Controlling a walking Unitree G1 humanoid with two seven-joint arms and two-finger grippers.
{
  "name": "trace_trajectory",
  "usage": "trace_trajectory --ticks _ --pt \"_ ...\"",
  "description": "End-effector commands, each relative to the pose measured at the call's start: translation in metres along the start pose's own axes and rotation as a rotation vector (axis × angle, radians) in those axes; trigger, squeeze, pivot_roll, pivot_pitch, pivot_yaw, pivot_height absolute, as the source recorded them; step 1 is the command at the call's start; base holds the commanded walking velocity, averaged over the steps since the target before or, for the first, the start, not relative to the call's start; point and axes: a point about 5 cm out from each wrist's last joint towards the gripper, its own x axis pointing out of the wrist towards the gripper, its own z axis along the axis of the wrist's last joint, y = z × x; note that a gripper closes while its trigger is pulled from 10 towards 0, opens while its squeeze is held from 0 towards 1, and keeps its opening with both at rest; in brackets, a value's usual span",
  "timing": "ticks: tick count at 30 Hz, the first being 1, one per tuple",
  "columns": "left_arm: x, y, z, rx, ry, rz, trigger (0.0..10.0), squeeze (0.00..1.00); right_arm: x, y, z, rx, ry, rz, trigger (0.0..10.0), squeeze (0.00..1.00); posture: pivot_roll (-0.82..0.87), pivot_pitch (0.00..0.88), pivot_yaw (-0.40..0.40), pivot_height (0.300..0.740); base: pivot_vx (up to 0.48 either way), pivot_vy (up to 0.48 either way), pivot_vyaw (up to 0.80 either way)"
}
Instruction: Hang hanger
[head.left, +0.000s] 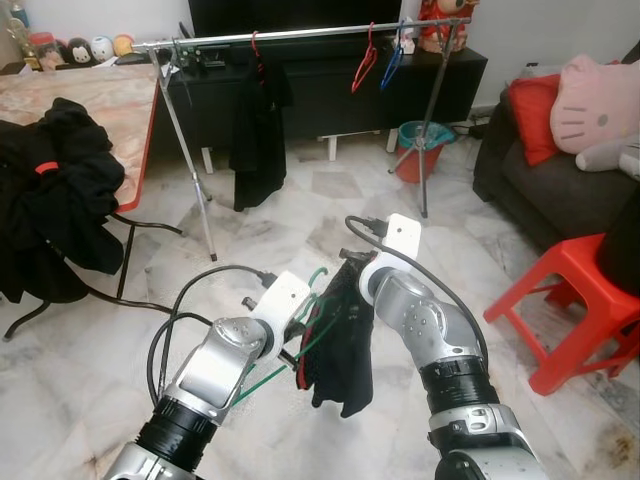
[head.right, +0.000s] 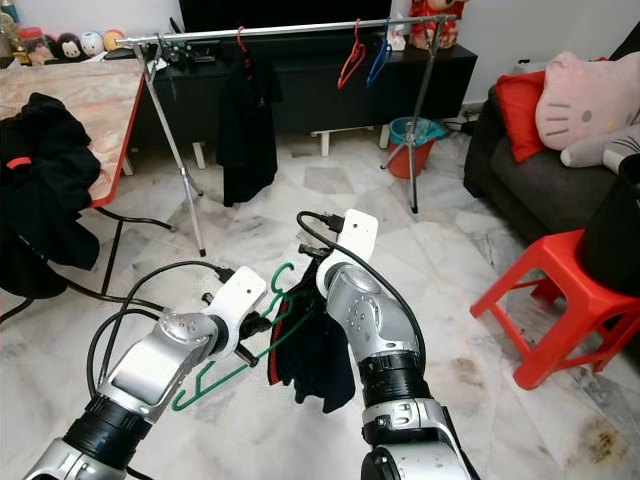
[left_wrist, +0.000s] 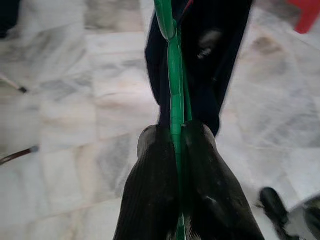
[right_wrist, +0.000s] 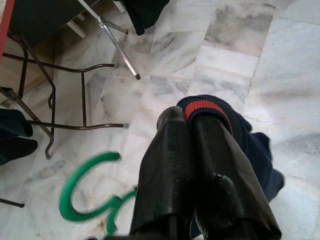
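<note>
Marble floor lies under left tool (left_wrist: 177, 137) pinching thin green hanger (left_wrist: 175, 90), apparently plastic.

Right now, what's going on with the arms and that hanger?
The left gripper is shut on the green hanger, held low over the marble floor. The right gripper pinches the dark garment at its red-trimmed edge beside the hanger. The garment droops between both arms. The clothes rail stands ahead, with one black garment and two bare hangers on it.
</note>
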Motion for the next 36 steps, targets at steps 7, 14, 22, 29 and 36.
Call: trace_trajectory --ticks 7,14,22,29,36 --pt "-0.004 -0.003 0.024 -0.055 -0.143 -0.057 10.0 0.0 -0.006 0.036 -0.013 0.048 0.027 0.117 10.0 0.0 0.14 0.0 -0.048 0.732 0.0 0.0 0.0" --pt "-0.006 -0.015 0.031 -0.18 -0.216 -0.159 10.0 0.0 -0.01 0.045 -0.014 0.081 0.053 0.192 10.0 0.0 0.14 0.0 -0.048 0.732 0.0 0.0 0.0" --pt "-0.003 -0.004 0.03 -0.166 -0.204 -0.08 10.0 0.0 -0.017 0.049 -0.014 0.082 0.062 0.212 10.0 0.0 0.13 0.0 -0.047 0.732 0.0 0.0 0.0" --pt "-0.002 -0.009 0.032 -0.152 -0.213 -0.097 10.0 0.0 -0.025 0.056 -0.018 0.129 0.081 0.236 10.0 0.0 0.13 0.0 -0.047 0.732 0.0 0.0 0.0" --pt "-0.001 -0.012 0.015 -0.048 -0.071 -0.112 10.0 0.0 -0.025 0.052 -0.015 0.147 0.047 0.196 10.0 0.0 0.13 0.0 -0.048 0.732 0.0 0.0 0.0"
